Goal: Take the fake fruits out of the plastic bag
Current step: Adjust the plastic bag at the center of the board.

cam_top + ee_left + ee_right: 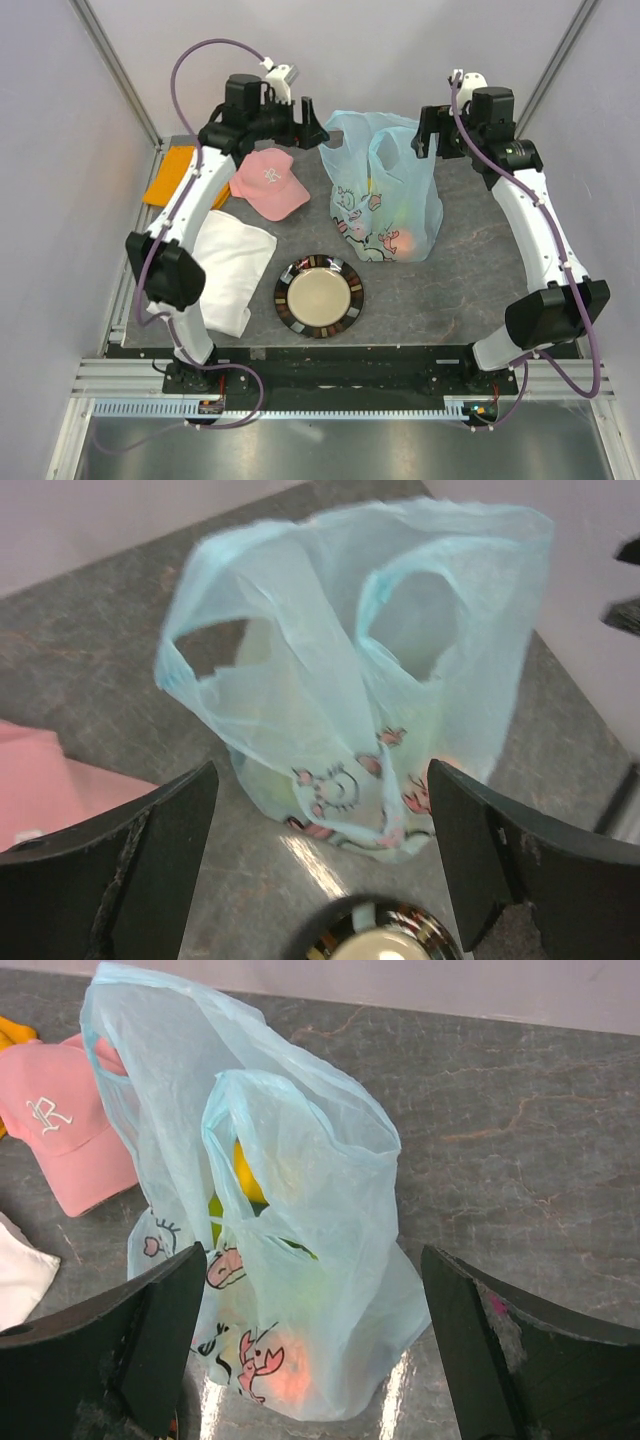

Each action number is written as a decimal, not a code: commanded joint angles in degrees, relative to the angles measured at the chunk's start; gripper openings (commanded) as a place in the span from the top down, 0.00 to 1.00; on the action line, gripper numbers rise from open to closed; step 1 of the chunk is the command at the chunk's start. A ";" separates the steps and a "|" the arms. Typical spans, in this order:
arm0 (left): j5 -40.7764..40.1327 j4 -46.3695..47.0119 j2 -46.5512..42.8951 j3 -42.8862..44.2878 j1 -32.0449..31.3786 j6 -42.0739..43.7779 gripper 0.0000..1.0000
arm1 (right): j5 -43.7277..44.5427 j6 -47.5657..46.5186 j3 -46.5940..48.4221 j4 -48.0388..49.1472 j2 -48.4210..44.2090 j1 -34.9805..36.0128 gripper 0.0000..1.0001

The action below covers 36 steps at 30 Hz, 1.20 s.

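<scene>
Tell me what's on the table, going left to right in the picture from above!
orange flat thing → white cloth → pink cap → plate → plastic bag

plastic bag (385, 190), ahead of the left end effector (322, 865) and the right end effector (315, 1355): thin translucent film, light blue, crinkled, faint sheen, pink printed figures.
fake fruits (248, 1175), inside the bag: smooth, plastic-looking; yellow, green and orange dimmed by the film.
tabletop (470, 270): dark grey stone-look, veined, smooth, bright reflections just under the right end effector.
fingers (150, 870) of the left end effector: black matt plastic, edges scuffed pale.
cap (268, 182), beside the left end effector: pink cloth, matt, white stitched emblem.
folded cloth (232, 265): white, matt, soft.
plate (319, 295): glossy glazed look, dark patterned rim, cream centre.
frame rails (330, 378): bare brushed metal.
</scene>
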 commanded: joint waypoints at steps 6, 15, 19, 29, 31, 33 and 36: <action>-6.72 4.63 19.39 22.43 -0.31 4.66 0.04 | -3.67 3.83 6.33 2.35 3.58 4.84 0.07; -5.14 4.45 23.96 21.55 -0.22 4.49 0.06 | -7.28 12.62 3.33 4.28 10.34 7.92 0.07; -3.74 4.80 26.16 22.52 -0.22 4.13 0.17 | -3.77 13.15 6.66 5.42 15.78 7.83 0.07; -0.83 6.30 28.09 22.78 -0.31 3.78 0.68 | 3.79 10.87 19.06 7.09 28.71 7.92 0.04; -1.26 6.47 28.10 22.96 -0.22 3.78 0.86 | 5.19 10.52 20.64 7.36 29.50 7.83 0.05; -2.23 6.38 27.92 22.96 -0.22 3.87 0.98 | 5.64 9.82 21.35 7.71 30.03 7.57 0.10; -3.11 6.21 27.31 23.31 -0.22 4.84 0.98 | 5.03 9.20 22.67 7.97 31.09 7.13 0.30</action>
